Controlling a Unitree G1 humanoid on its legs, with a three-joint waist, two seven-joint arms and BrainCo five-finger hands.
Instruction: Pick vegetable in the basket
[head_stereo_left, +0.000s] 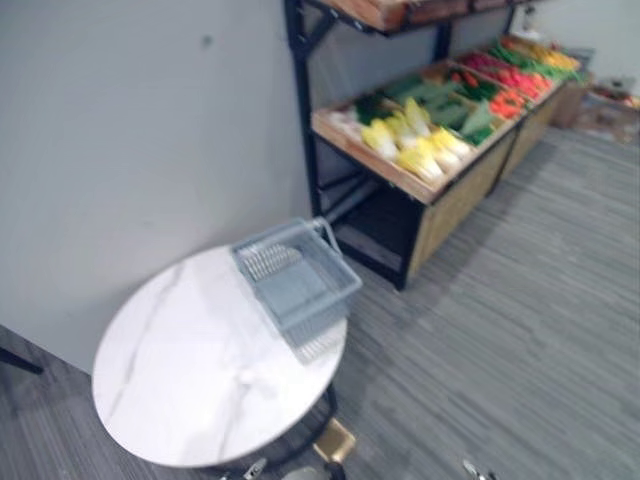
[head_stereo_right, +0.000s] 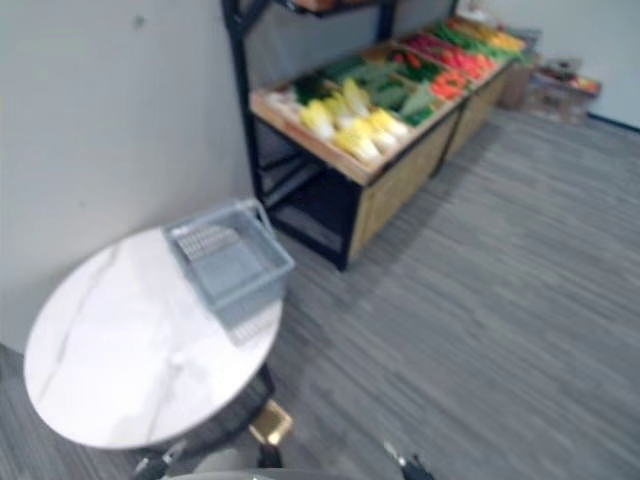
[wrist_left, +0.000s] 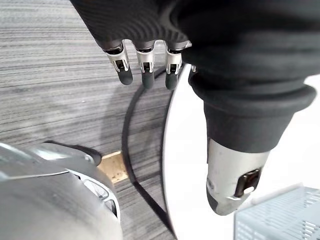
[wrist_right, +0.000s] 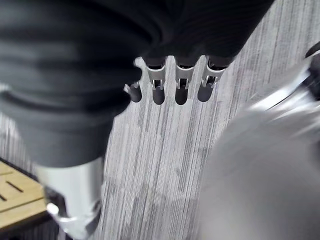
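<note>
While the left eye view shows the grey basket (head_stereo_left: 297, 278) on the round table (head_stereo_left: 180, 380), the right eye view shows the vegetables (head_stereo_right: 355, 125) on a wooden stand (head_stereo_right: 400, 190), well apart from it. Left wrist view: the left hand (wrist_left: 145, 67) is loose and holds nothing. Right wrist view: the right hand (wrist_right: 182, 82) likewise.

The table (head_stereo_left: 170, 380) has a glossy, white marbled top. The basket (head_stereo_left: 300, 283) looks like grey plastic mesh. The shelf (head_stereo_left: 445, 215) pairs black metal with pale wood. The floor (head_stereo_left: 520, 330) is matt, streaked grey.
</note>
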